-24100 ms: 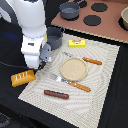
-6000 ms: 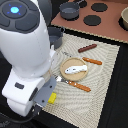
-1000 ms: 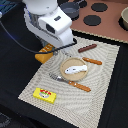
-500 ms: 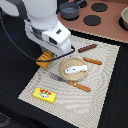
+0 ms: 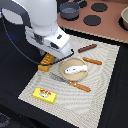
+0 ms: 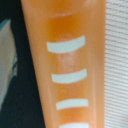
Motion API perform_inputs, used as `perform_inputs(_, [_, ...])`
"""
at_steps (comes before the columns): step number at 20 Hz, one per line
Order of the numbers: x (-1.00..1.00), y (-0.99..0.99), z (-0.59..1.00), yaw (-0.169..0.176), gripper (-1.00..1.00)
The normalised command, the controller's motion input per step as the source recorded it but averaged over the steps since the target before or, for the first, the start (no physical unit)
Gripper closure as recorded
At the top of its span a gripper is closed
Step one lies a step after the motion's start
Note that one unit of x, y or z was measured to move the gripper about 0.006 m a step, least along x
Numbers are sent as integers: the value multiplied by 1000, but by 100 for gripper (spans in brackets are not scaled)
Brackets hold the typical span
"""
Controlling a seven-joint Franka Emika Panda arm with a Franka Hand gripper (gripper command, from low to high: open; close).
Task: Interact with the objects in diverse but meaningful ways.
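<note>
Where arm [image 5: 42, 27] hangs, bread loaf [image 5: 46, 62], white fish [image 5: 75, 69]

Evenly and rather brightly lit in the exterior view, without strong glare. Soft throughout, with fine detail lost; short dark shadow under the white arm [image 5: 42, 22] onto the striped mat [image 5: 107, 62]. Much more blurred in the wrist view: orange bread loaf [image 6: 67, 65] too close, out of focus, edges of its white stripes smeared. Dark background there, dim and unreadable.
</note>
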Motion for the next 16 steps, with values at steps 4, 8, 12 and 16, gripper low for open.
perform_inputs(4, [689, 239, 880, 0, -100])
perform_inputs(8, [921, 367, 600, 0, -100])
perform_inputs(12, [918, 293, 287, -2, -100])
perform_inputs(16, [956, 269, 369, -6, -100])
